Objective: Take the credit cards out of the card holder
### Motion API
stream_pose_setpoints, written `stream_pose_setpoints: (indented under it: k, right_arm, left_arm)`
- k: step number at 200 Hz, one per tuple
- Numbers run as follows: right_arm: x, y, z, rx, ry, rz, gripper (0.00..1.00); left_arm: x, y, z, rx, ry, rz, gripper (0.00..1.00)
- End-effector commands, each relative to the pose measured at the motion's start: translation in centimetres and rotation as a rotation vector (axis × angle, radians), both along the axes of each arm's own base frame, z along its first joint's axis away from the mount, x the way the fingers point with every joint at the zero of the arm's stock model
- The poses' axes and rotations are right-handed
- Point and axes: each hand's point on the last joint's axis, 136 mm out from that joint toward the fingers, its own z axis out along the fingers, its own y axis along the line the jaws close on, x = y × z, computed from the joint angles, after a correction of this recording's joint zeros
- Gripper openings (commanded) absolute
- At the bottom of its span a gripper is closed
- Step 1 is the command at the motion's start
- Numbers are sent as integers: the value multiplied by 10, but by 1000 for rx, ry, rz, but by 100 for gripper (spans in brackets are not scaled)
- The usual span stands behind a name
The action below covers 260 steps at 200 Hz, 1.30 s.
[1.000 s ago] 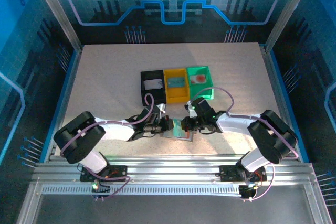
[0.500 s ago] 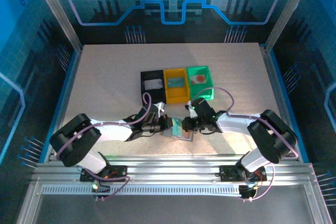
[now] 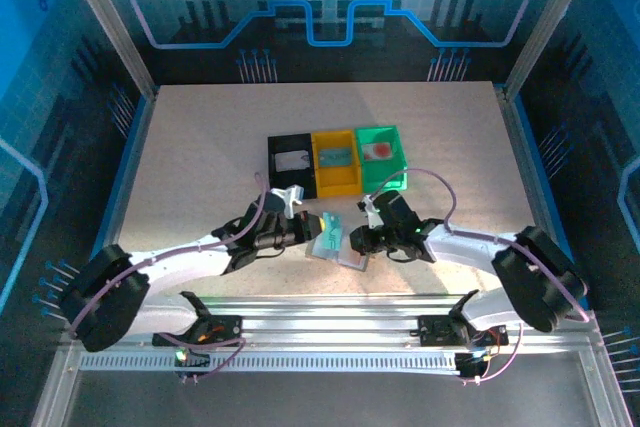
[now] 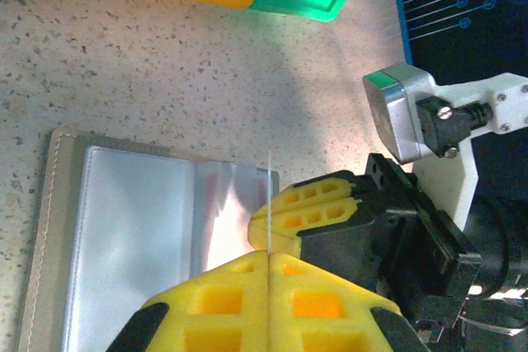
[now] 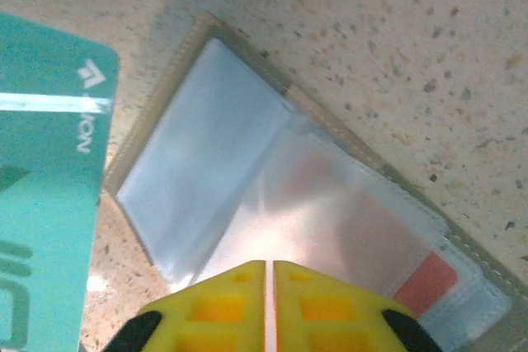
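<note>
at 6 o'clock from the yellow bin (image 3: 338,187), near the front edge of the table (image 3: 200,147), the card holder (image 3: 347,259) lies open and flat w/ both arms crowded over it. your left gripper (image 3: 312,234) comes in from 9 o'clock, jaws clamped on a teal card (image 5: 45,204) that looks clear of the pockets and is held on edge. your right gripper (image 5: 270,268) sits at 3 o'clock, pads nearly together w/ just a sliver btwn them, tips down at the clear pocket. can't tell if they pinch the film or only press on it.

risks, as i read it:
- a card w/ a red-orange patch (image 5: 425,282) shows in the pocket at 4 o'clock in the right wrist view, so the job isn't done. if the right jaws lift off, nothing pins the holder, and it prob slides or folds when the next card gets pulled.
- the grippers are just beside each other. swing the left arm toward 12 o'clock for the bins w/o backing off first and the card or fingers may clip the right gripper.
- left grip is on a thin slick card; a quick move could let it pivot or slip out.
- pockets are glossy w/ glare; a bad pinch grabs film, not card.
</note>
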Motion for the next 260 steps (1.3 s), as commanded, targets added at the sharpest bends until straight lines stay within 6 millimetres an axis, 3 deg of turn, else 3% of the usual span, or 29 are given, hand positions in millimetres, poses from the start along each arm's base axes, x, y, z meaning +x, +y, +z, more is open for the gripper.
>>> stream_pose_setpoints:
  k: [1, 30, 86, 150, 194, 222, 260]
  right_arm:
    - [1, 6, 23, 80, -100, 41, 20]
    - [-9, 14, 45, 198, -153, 88, 39]
    - [-26, 27, 73, 386, -153, 144, 57]
    - [-30, 35, 68, 440, -96, 143, 59]
    - [-37, 52, 76, 474, -89, 200, 59]
    - [-42, 62, 82, 503, -95, 234, 55]
    - [-43, 61, 87, 526, -105, 225, 46]
  left_arm:
    - [-7, 14, -7, 35, 0, 11, 0]
    - [-14, 18, -4, 3, -5, 14, 0]
    - [-22, 19, 1, -84, -7, 21, 0]
    - [-25, 16, 20, -154, -36, 18, 0]
    - [-30, 12, 23, -177, -46, 13, 0]
    - [-32, 9, 25, -189, -52, 9, 0]
    - [-32, 9, 26, -191, -57, 15, 0]
